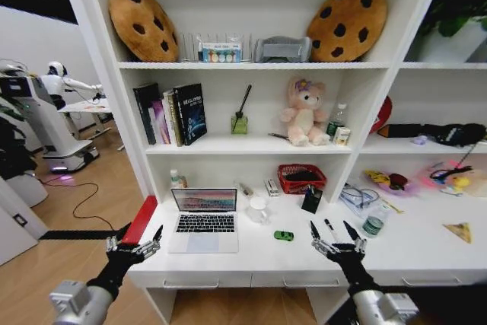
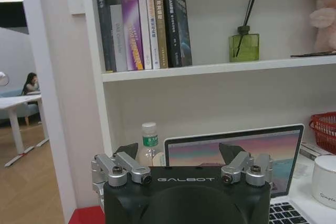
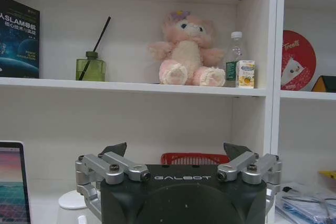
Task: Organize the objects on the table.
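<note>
On the white table an open silver laptop stands left of centre. A small green-and-black gadget lies to its right. A pen lies beyond that, and a flat yellow triangular piece sits at the far right. My left gripper hovers open at the table's front left corner, just left of the laptop. Over the front edge, my right gripper is open too, close to the pen. The left wrist view has the left gripper facing the laptop screen. The right gripper holds nothing.
A white cup, a black item and a red basket stand behind the gadget. Cables, a plastic bottle and bright clutter crowd the right side. A red block lies at the left end. Shelves hold books, a pink bear and cookie cushions.
</note>
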Controlling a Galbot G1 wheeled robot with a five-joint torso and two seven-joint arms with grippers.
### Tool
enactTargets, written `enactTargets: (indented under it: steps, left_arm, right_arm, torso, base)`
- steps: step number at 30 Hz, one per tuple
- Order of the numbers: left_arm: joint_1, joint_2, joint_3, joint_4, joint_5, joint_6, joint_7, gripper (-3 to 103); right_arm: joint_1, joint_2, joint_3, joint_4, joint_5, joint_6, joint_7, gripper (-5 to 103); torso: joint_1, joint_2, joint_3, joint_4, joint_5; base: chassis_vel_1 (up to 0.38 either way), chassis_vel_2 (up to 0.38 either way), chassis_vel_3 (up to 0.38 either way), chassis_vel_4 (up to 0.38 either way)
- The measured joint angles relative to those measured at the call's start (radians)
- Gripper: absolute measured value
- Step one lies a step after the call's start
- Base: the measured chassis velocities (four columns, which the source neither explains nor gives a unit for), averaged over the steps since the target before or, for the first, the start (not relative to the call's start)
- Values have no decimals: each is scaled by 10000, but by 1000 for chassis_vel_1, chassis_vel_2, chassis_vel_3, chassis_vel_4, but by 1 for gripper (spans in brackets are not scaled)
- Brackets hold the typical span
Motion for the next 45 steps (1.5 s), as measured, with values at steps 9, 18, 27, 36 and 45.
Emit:
enactTargets:
  steps: [9, 18, 27, 36, 45]
  left_arm:
    - [-737, 1856, -186, 796, -57, -221, 321, 57]
    - [-2590, 5258, 65, 2668, 0, -530, 756, 25]
    - [-5313, 7493, 1993, 5137, 998, -1323, 2765, 0]
    - [-11698, 7330, 7628, 7400, 2648, -2246, 4634, 0]
    - [-15742, 5959, 11290, 9033, 3739, -3276, 6068, 0]
  right_arm:
    - [-18, -33, 131, -245, 35, 291, -25, 100]
    - [103, -46, 213, -559, 131, 443, -35, 100]
    - [279, -37, 222, -849, 183, 475, -56, 100]
    - [279, 44, 339, -981, 180, 561, -65, 100]
    - [226, 119, 523, -1109, 266, 695, -66, 100]
  torso:
    - [-24, 12, -7, 13, -1]
    - [-6, 3, 0, 5, 1]
    - [-10, 4, -2, 10, 3]
    - [-9, 4, -1, 5, 1]
    - [-9, 4, -2, 5, 5]
  base:
    - [56, -42, -49, 33]
    - [-16, 5, 6, -18]
    - [0, 0, 0, 0]
    - [0, 0, 0, 0]
    - [0, 0, 0, 0]
